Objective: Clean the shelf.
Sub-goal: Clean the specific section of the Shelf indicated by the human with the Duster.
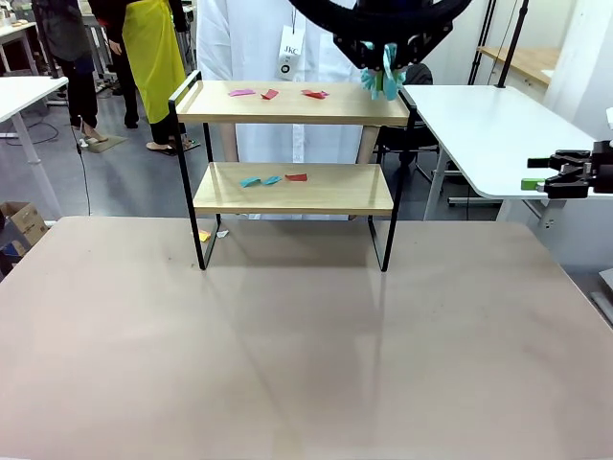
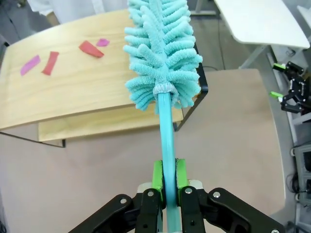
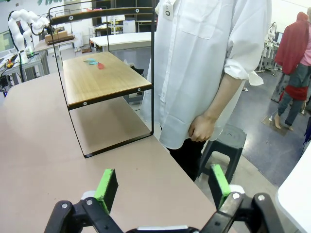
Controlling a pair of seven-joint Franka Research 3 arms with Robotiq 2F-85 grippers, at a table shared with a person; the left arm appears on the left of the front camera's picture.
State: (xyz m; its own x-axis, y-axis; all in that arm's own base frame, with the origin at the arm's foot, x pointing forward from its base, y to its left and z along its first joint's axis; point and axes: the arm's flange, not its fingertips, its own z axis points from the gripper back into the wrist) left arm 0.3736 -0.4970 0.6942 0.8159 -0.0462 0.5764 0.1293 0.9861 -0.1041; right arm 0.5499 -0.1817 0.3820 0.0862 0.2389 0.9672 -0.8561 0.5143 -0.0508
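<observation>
Teal duster (image 2: 163,53) sits clamped in the left gripper (image 2: 168,172), head at the top right end of the shelf (image 1: 345,192). The shelf stands far-centre on the table (image 1: 287,364), scraps (image 1: 272,179) on both boards. Right of it, the right gripper (image 3: 163,187) gapes empty.

- Grey floor (image 1: 124,182) at 10 o'clock, front view.
- White table (image 1: 479,125) at 2 o'clock; second white table (image 1: 24,91) at 10 o'clock.
- Cardboard box (image 1: 21,222) on the floor at 9 o'clock.
- Dark stool (image 3: 226,141) at 4 o'clock, right wrist view.
</observation>
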